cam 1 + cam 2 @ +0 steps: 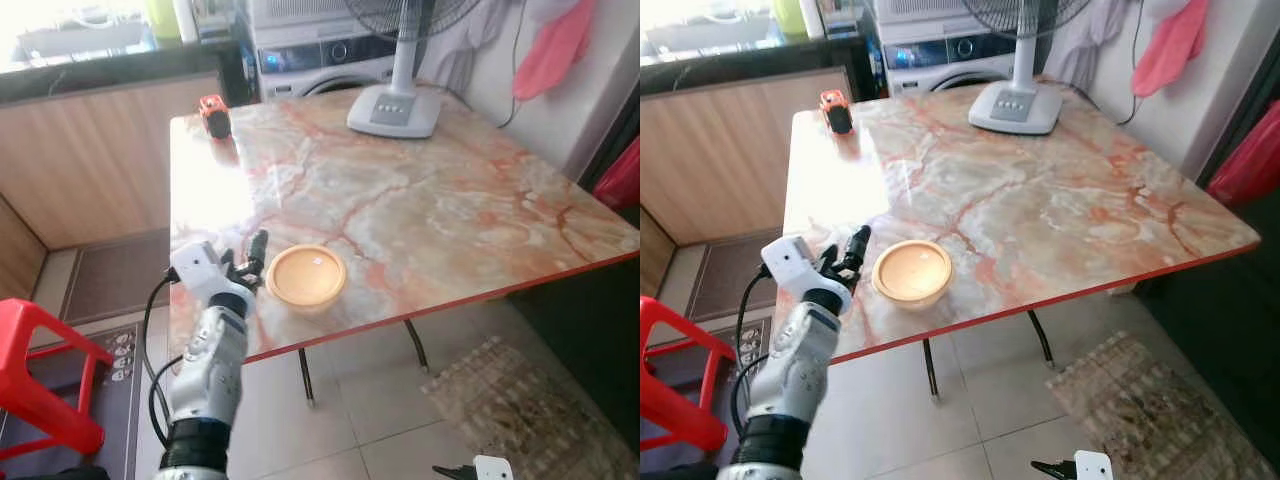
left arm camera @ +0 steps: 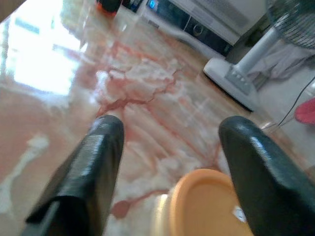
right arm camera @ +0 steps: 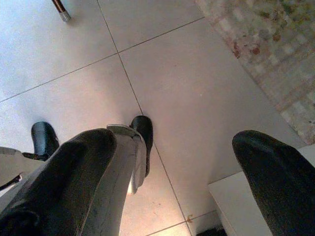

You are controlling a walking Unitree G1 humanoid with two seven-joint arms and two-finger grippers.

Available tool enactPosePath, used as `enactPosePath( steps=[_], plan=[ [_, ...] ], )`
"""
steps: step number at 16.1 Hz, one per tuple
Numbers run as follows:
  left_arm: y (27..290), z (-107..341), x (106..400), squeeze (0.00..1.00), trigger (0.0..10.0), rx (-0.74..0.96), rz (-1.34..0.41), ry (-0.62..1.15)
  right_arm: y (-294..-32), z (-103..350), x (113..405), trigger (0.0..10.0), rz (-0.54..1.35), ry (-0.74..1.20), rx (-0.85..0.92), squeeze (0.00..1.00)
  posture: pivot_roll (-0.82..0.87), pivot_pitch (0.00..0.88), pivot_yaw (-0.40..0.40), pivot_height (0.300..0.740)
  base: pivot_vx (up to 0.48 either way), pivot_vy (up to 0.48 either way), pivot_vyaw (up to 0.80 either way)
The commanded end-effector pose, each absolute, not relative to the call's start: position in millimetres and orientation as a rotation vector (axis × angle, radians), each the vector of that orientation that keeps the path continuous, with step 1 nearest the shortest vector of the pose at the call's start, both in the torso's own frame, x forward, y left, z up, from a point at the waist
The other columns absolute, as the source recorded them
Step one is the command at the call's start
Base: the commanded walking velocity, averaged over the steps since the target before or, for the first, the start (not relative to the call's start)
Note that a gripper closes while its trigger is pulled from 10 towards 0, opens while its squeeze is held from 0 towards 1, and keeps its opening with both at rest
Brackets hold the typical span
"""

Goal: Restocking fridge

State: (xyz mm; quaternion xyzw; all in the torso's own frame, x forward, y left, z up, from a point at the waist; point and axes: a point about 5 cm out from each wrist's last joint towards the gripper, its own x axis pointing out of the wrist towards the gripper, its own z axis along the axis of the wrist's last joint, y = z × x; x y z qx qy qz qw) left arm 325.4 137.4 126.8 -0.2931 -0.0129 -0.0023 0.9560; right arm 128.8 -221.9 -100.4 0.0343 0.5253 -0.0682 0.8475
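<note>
A round orange lidded container (image 1: 305,276) sits on the marble table (image 1: 420,210) near its front left edge. My left gripper (image 1: 248,258) is raised above the table just left of the container, open, with nothing between its fingers. In the left wrist view the container (image 2: 204,201) lies just ahead of the open left gripper (image 2: 172,128), closer to one finger. My right gripper (image 3: 177,142) hangs low over the tiled floor, open and empty; its white wrist part (image 1: 490,467) shows at the bottom edge.
A standing fan's base (image 1: 395,108) stands on the table's far side, and a small orange-and-black object (image 1: 214,116) at its far left corner. A red stool (image 1: 40,370) is on the floor to my left. A rug (image 1: 520,400) lies to the right. A washing machine (image 1: 320,55) stands behind the table.
</note>
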Motion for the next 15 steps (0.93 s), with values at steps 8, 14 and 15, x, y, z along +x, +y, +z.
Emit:
enactPosePath(
  steps=[8,14,15],
  plan=[
    [128,107,332,1.00,10.0,-0.711,-0.062,0.097,-223,-100,130,10.0,-0.135,1.101,0.048,0.00,-0.03,0.000,0.037,0.740,0.000,0.000,0.00],
    [105,102,336,0.00,10.0,-0.703,-0.150,0.165,-223,-99,132,10.0,-0.136,1.093,0.030,0.00,-0.05,0.000,0.048,0.740,0.000,0.000,0.00],
    [104,103,337,0.00,10.0,-0.713,-0.162,0.162,-223,-99,132,10.0,-0.134,1.092,0.031,0.00,-0.05,0.000,0.047,0.740,0.000,0.000,0.00]
  ],
)
